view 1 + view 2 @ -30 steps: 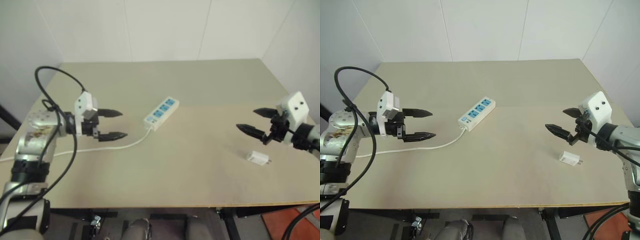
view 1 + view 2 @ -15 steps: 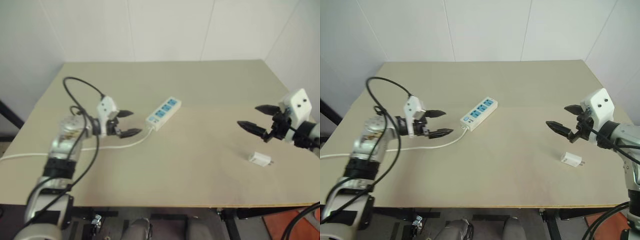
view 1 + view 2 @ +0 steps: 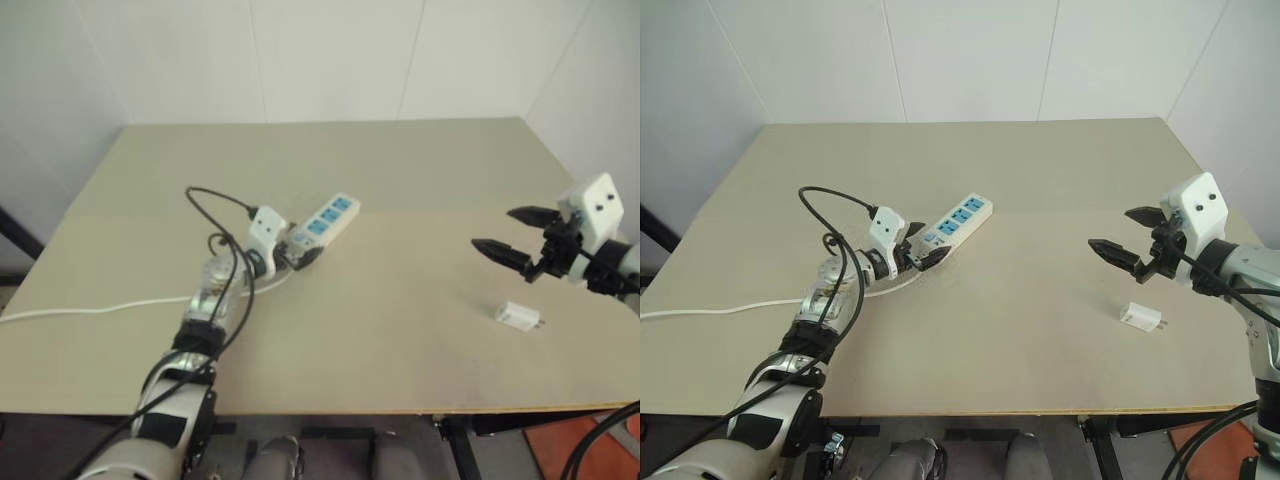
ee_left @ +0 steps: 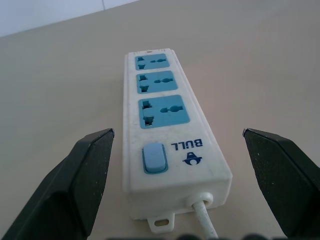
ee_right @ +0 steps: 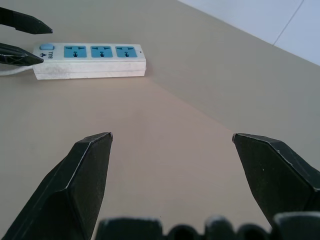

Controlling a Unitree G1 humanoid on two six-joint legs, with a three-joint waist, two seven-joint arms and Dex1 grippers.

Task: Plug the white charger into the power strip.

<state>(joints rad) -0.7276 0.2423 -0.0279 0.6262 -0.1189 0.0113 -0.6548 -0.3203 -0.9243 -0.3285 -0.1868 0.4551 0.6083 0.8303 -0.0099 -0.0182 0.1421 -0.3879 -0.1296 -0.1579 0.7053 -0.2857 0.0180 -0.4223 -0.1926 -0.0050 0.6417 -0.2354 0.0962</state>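
Note:
The power strip [image 3: 325, 222] lies diagonally at the table's middle, a white bar with three blue sockets [image 4: 163, 111] and a blue switch [image 4: 153, 157] at its cord end. My left gripper [image 3: 300, 248] is open at that end, one black finger on each side of the strip with a gap on both sides. The white charger [image 3: 518, 318] lies flat on the table at the right, near the front edge. My right gripper [image 3: 492, 228] hovers open above and behind the charger, pointing toward the strip, with nothing between its fingers.
The strip's white cord [image 3: 100, 308] trails left across the beige table [image 3: 400, 170] to its left edge. A black cable [image 3: 215, 200] loops above my left wrist. White walls close the far side and the right.
My left gripper has swung right and forward from the table's left side to the strip's switch end, staying open. The right gripper and the charger have kept still.

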